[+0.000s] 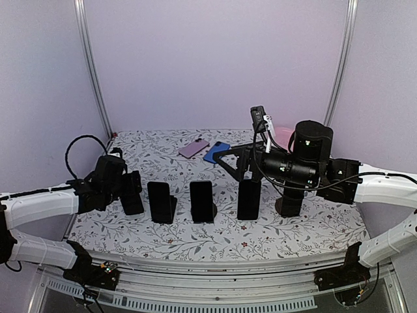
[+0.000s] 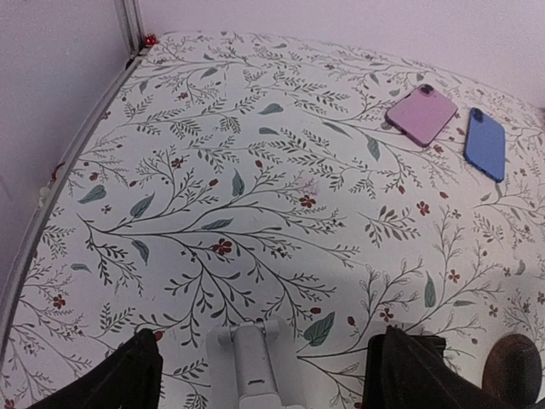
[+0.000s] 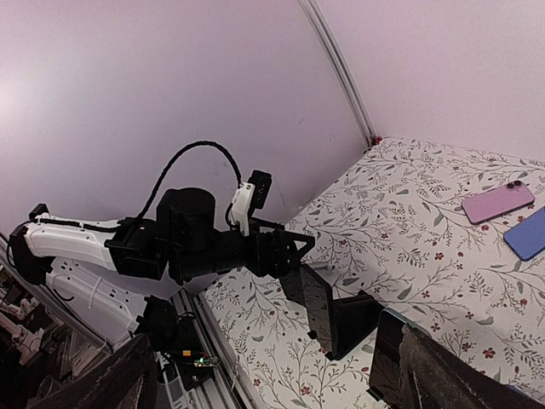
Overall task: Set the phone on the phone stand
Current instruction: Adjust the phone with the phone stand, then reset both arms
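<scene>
- Phone [image 1: 132, 193], top view: black, upright at 9 o'clock on the worktop [image 1: 293, 228], with the left gripper [image 1: 128, 186] right at it. Four more black phones [image 1: 202, 201] line up toward 3 o'clock, and the right gripper [image 1: 229, 160] is near that end.
- Left wrist: jaws apart. Pink phone [image 2: 421, 114] and blue phone [image 2: 485, 143] lie flat at 1 o'clock.
- Right wrist: jaws wide apart, empty. Phone leans on its black stand [image 3: 353, 317] at 6 o'clock.

Table [image 1: 306, 228] covered in a leaf-and-flower print. Lilac walls [image 1: 215, 59] on three sides. Metal posts [image 1: 94, 72] at back corners. Small red thing [image 2: 151, 39] at the left post's foot.
</scene>
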Motion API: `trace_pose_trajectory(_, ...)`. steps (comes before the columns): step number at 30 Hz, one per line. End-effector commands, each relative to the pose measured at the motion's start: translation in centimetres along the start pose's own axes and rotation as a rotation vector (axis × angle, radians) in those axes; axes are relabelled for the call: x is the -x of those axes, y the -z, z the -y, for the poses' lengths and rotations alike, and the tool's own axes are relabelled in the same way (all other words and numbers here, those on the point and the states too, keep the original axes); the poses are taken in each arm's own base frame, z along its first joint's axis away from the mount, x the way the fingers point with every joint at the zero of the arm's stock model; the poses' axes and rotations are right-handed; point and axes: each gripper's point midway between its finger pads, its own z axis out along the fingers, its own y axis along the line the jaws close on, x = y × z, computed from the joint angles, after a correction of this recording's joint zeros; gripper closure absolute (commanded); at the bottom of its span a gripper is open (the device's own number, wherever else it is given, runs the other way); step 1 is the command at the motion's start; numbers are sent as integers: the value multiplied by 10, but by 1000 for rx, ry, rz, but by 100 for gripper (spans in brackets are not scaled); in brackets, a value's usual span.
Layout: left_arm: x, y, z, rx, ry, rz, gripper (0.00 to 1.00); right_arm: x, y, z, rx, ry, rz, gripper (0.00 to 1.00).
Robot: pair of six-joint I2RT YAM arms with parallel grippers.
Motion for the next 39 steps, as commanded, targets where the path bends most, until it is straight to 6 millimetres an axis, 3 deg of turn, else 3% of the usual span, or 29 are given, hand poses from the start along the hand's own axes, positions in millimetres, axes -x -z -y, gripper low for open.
trace_pose_trajectory(1, 2, 4, 1, -27, -17, -8, 6, 13, 4, -8, 13, -4, 34, 1)
trace_pose_trajectory(15, 33, 27, 16, -130, 1, 49, 3, 11, 7, 5, -57, 7, 32, 1)
trace_pose_trajectory(23, 56, 48, 24, -204, 9, 89, 3, 13, 28, 48, -203, 11, 43, 1)
trace_pose_trajectory(28, 70, 59, 30, -243, 24, 108, 3, 22, 57, 82, -312, 5, 84, 1)
trace_pose_trajectory(33, 79, 72, 29, -278, 35, 146, 3, 27, 102, 119, -482, 32, 166, 1)
trace_pose_trajectory(39, 91, 95, 41, -385, 29, 164, 3, 30, 156, 137, -625, 62, 247, 1)
